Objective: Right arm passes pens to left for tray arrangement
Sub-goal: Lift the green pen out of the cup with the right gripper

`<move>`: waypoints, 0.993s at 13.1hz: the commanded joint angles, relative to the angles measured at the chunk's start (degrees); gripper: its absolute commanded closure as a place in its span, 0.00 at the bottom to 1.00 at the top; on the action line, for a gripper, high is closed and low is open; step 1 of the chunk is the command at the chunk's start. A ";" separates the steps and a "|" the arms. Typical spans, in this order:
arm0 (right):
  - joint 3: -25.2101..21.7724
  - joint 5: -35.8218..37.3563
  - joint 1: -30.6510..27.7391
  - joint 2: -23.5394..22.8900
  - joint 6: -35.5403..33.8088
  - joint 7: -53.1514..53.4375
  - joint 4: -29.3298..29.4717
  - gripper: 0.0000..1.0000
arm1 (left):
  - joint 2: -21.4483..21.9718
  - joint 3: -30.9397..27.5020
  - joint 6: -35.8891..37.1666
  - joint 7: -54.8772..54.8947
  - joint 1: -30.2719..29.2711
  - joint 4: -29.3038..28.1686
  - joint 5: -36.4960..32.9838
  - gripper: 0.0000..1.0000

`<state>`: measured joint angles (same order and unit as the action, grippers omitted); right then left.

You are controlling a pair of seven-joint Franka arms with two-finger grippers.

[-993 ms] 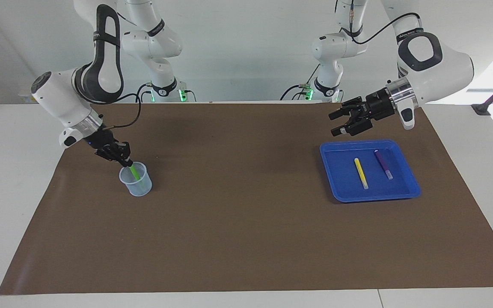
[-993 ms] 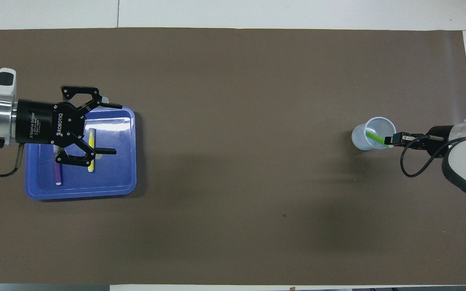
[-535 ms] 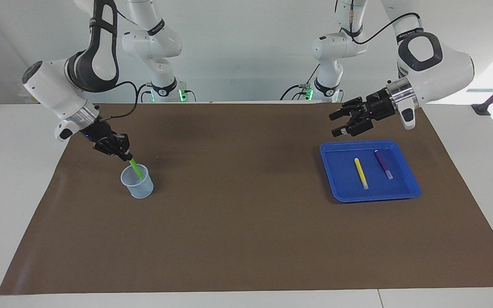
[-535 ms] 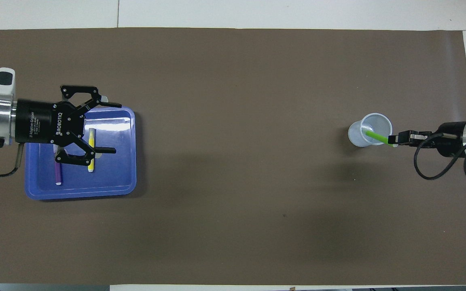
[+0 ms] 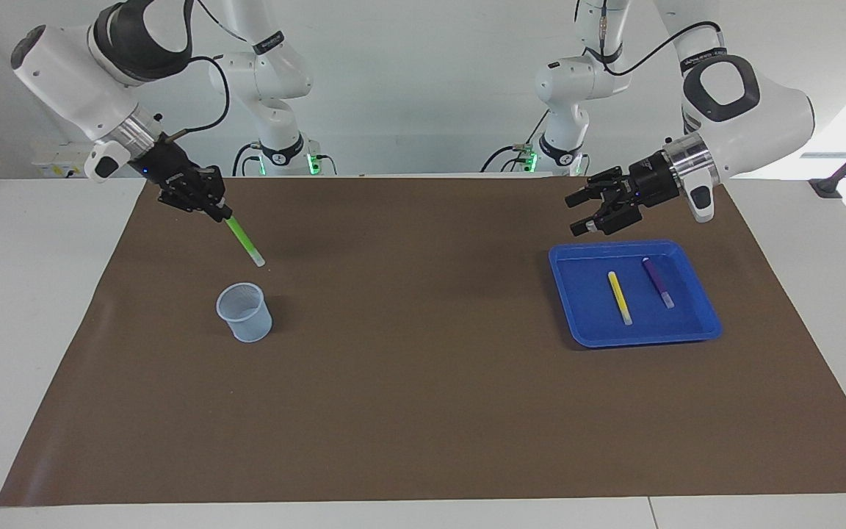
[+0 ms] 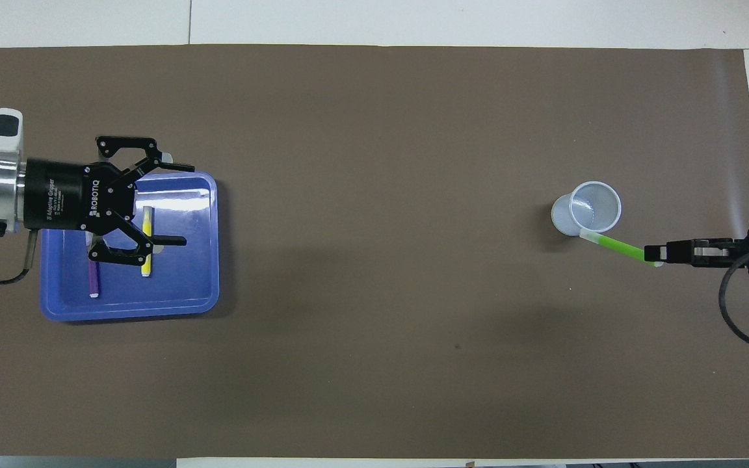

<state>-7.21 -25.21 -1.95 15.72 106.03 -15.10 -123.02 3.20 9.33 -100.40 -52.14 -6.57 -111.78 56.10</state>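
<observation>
Surface: brown mat (image 5: 423, 382) over a white table (image 5: 19, 308), pale wall at the robots' end.
Right fingers: tips (image 5: 219, 213) pinched together on the top end of the green pen (image 5: 244, 239).
Right gripper: right gripper (image 5: 220, 214) up in the air over the mat at the right arm's end, tilted down.
Green pen: hangs slanted from the grip, whitish tip lowest, clear of the cup in the facing view; from overhead its tip overlaps the cup's rim.
Cup: pale translucent cup (image 5: 244, 313) upright on the mat, no pen in it.
Left fingers: spread wide, nothing between them.
Left gripper: left gripper (image 5: 579, 214) held tilted down in the air over the tray; left arm waits.
Tray: blue tray (image 5: 577, 294) flat on the mat at the left arm's end.
Yellow pen: yellow pen (image 5: 620, 297) lies in the tray.
Purple pen: purple pen (image 5: 658, 282) lies in the tray beside the yellow one, apart from it, roughly parallel, closer to the table's end.
</observation>
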 commanded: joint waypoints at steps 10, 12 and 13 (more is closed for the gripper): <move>31.19 0.25 -0.34 -1.21 8.40 0.60 11.99 1.00 | 1.11 0.43 -11.74 -20.25 9.29 1.65 -5.21 0.00; 33.48 0.25 -0.34 -3.49 8.23 0.51 16.21 1.00 | 0.93 0.69 -12.36 -21.69 9.91 1.83 -4.25 0.00; 34.36 0.25 -0.25 -4.63 8.14 0.43 18.32 1.00 | 0.49 0.78 -12.54 -21.87 11.48 2.61 -4.59 0.00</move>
<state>25.77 -25.08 -1.65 14.67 114.82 -14.63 -109.97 3.96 10.37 -111.94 -71.90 3.05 -110.12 52.20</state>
